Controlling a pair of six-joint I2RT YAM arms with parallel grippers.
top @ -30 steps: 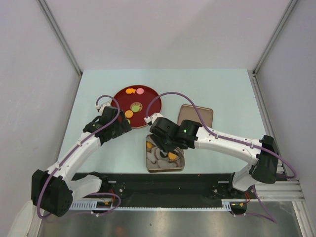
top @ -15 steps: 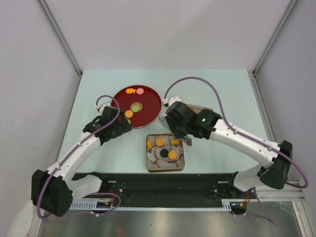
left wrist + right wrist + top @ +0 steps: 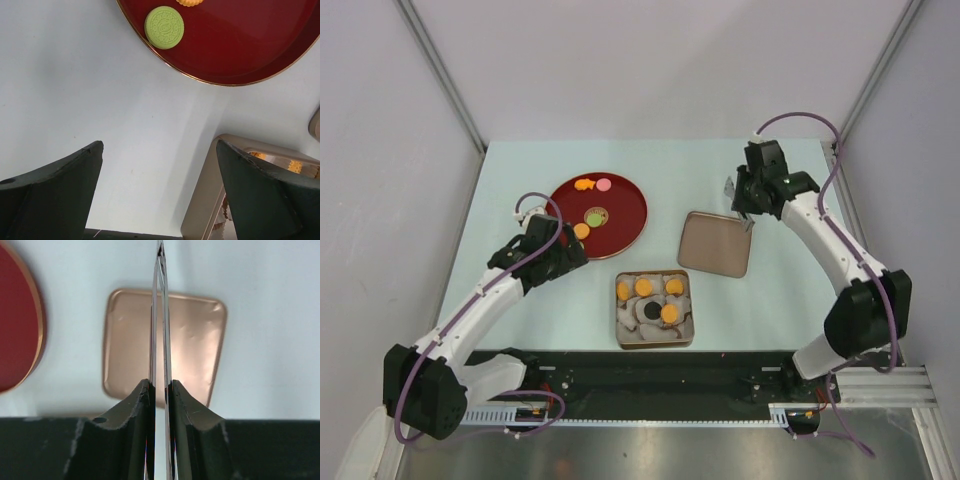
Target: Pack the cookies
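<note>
Cookies: nearest you, four orange and one dark brown lie among white paper cups in the square tin, near the table's front edge.
Left gripper: just behind and left of the tin, over bare table. Its jaws are spread wide with nothing between them.
Red plate: beyond that gripper. You have a green cookie, a pink one and some orange ones on it.
Lid: flat on the table, right of the plate and behind the tin.
Right gripper: farthest back, by the lid's far right corner. Its jaws are pinched on a thin shiny metal tool, seen edge-on, possibly tongs.
</note>
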